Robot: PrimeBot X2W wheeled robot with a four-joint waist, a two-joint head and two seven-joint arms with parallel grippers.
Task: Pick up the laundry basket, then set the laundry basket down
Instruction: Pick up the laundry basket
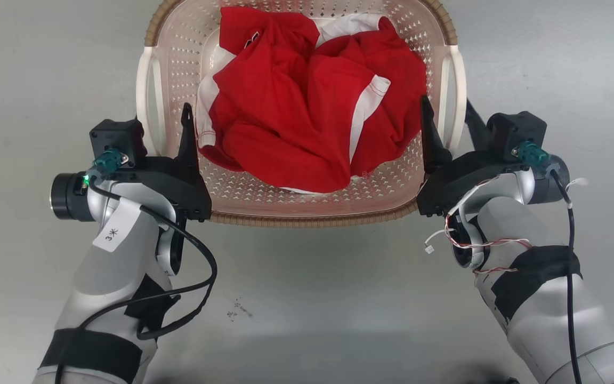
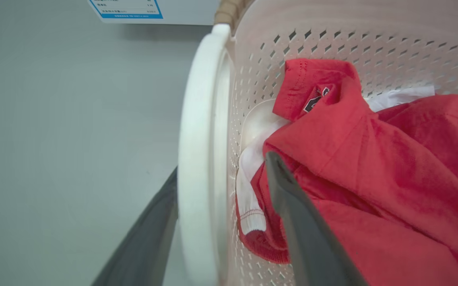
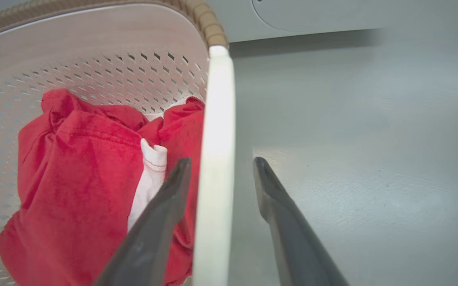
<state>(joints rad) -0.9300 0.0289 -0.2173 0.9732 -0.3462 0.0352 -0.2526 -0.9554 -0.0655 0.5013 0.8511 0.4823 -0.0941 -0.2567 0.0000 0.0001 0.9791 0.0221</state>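
Your laundry basket (image 1: 307, 217) stands upright on the grey floor (image 1: 307, 309), directly in front of you between the two arms. A crumpled red and white garment (image 1: 296, 117) fills most of it.

Your left end effector (image 2: 223, 163) is released and straddles the basket's left white handle (image 2: 201, 159). One dark finger (image 2: 304, 222) reaches inside the basket over the cloth, with a clear gap between it and the handle. The other (image 2: 145, 242) lies outside, right against the handle's outer edge.

Your right end effector (image 3: 222, 159) is likewise released around the right white handle (image 3: 215, 159). Its inner finger (image 3: 161, 226) sits just beside the handle, over the garment. Its outer finger (image 3: 288, 230) stands apart over the floor. Neither pair of fingers is pinched onto its handle.

Beyond the basket's far brown rim you can see a white appliance front (image 3: 312, 16). It carries a blue-edged label (image 2: 127, 8) whose print is too small to read.
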